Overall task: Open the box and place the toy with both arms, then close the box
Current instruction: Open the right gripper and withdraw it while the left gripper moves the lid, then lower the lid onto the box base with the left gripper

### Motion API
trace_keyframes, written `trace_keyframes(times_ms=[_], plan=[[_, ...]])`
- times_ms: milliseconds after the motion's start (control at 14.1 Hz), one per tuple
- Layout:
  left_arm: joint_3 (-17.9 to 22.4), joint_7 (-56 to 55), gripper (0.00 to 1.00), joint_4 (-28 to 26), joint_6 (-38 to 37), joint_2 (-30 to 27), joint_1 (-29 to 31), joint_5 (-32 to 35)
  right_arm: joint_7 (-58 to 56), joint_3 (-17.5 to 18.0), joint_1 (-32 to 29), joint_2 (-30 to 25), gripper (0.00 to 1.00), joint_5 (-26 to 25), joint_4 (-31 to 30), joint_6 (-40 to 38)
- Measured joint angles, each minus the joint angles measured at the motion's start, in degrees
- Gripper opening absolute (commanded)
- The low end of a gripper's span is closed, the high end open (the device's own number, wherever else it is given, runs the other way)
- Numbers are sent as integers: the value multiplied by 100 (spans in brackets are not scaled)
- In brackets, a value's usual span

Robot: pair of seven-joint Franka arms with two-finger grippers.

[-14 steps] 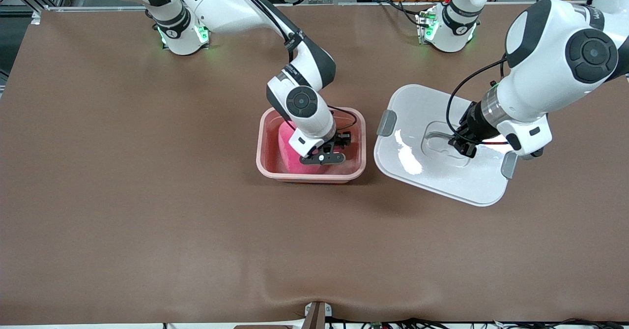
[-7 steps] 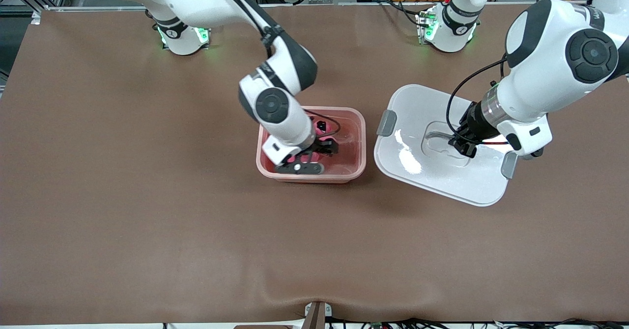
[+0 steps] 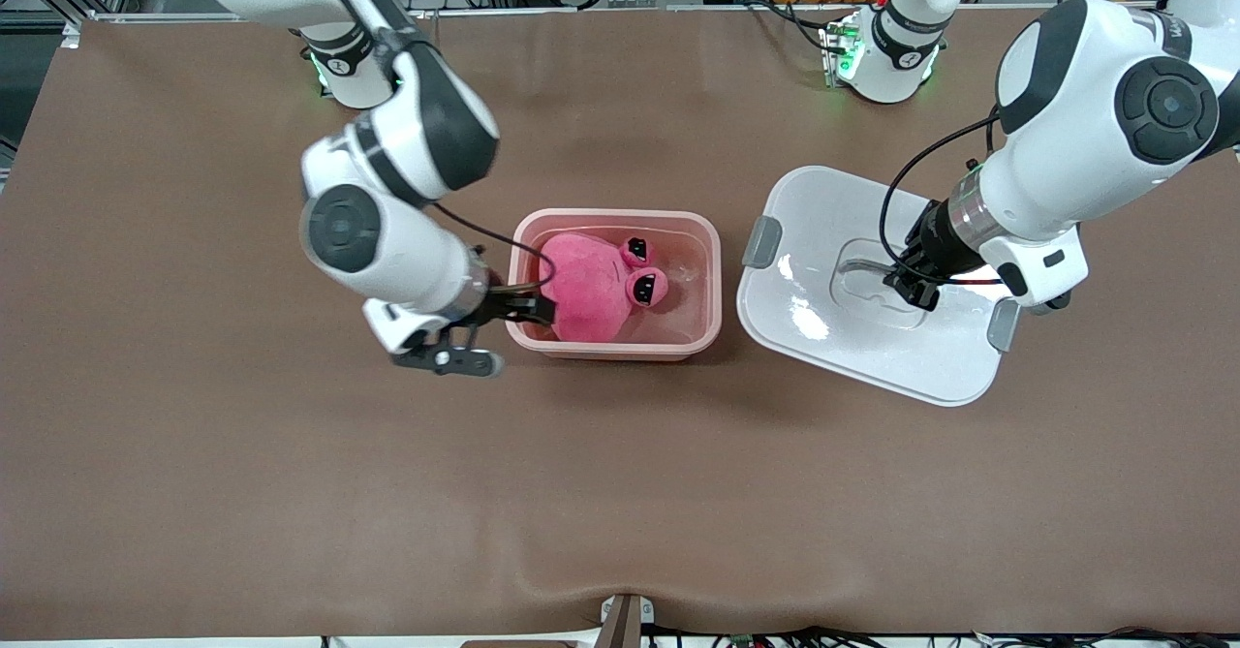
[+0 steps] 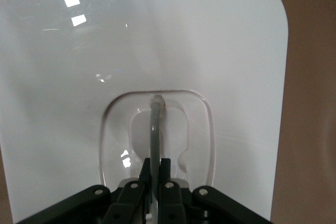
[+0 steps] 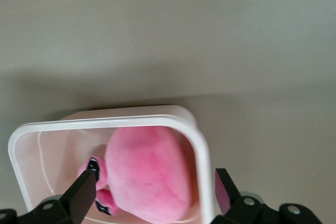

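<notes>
Two arms share the brown worktop (image 3: 242, 493), and we see each end effector in a different state. We find the box (image 3: 708, 285) open near the middle of the worktop, and the toy (image 3: 591, 290) lies inside it, filling the part toward the right arm's end, its dark eyes turned toward the left arm's end. The lid (image 3: 823, 338) is held up in the air just beside the box, toward the left arm's end, with a grey clip (image 3: 762, 241) on the edge facing the box and another (image 3: 1004, 325) on the opposite edge.

We see the right end effector (image 3: 528, 307) over the box's rim at the right arm's end, its fingers (image 5: 79, 195) spread wide and holding nothing; in the right wrist view the toy and the box's rim show between them.

We see the left end effector (image 3: 911, 285) at the lid's recessed middle, its fingers pinched narrow on the clear handle (image 4: 155, 129), which rises from the recess.
</notes>
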Motion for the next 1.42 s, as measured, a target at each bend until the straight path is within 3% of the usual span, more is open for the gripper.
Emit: trace_keyframes(times_ms=[354,637,1132,1415], plan=[[-65,-268,0,22,227,3,-173,-176,-1238,-9,-1111,-592,100,-2,-74,-1072],[-95,-1104,0,21,651,108,-659,-181,-1966,-9,-1711,-1033,100,-88,-364,-1323],[-99,-2417,0,21,1484,620,-1485,-155,-3063,-7,-2548,-1812,100,-674,-818,-1545],[-103,-3285,0,37,1756,977,-1979,392,-3465,-8,-2898,-2310,100,-1016,-1174,-1545]])
